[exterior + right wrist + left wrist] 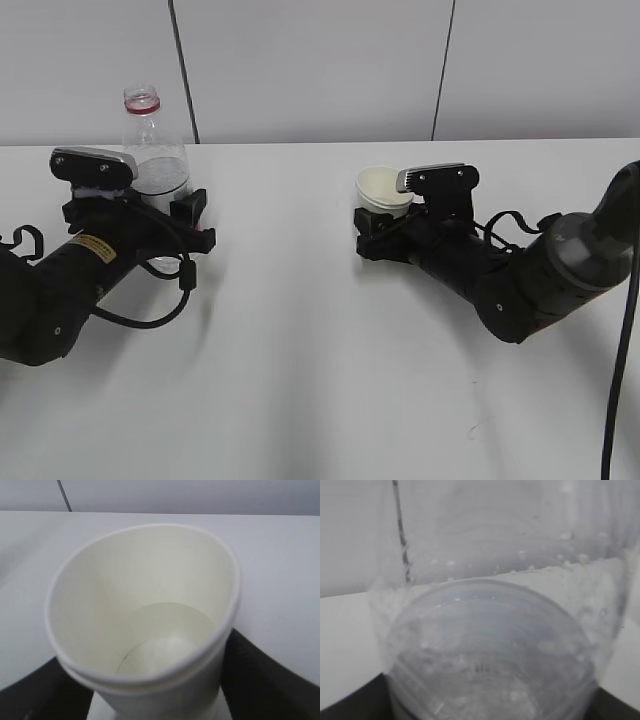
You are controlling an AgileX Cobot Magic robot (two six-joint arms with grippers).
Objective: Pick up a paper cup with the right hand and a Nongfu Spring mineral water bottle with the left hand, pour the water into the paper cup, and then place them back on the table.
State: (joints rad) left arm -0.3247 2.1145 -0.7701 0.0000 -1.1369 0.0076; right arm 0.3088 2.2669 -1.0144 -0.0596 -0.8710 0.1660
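The clear Nongfu Spring mineral water bottle (155,150) stands upright at the far left, uncapped, its red neck ring showing and its label hidden. My left gripper (135,208), on the arm with the yellow sticker, is shut on its lower body. In the left wrist view the bottle (490,630) fills the frame, misted with droplets, with black fingers (350,705) at the bottom corners. The cream-white paper cup (383,190) sits in my right gripper (385,225), which is shut on it. In the right wrist view the cup (145,610) has a slightly oval rim and black fingers (265,675) on both sides.
The white table (320,380) stretches between and in front of the two arms. A grey panelled wall runs behind the far edge. A black cable hangs at the right edge (625,330).
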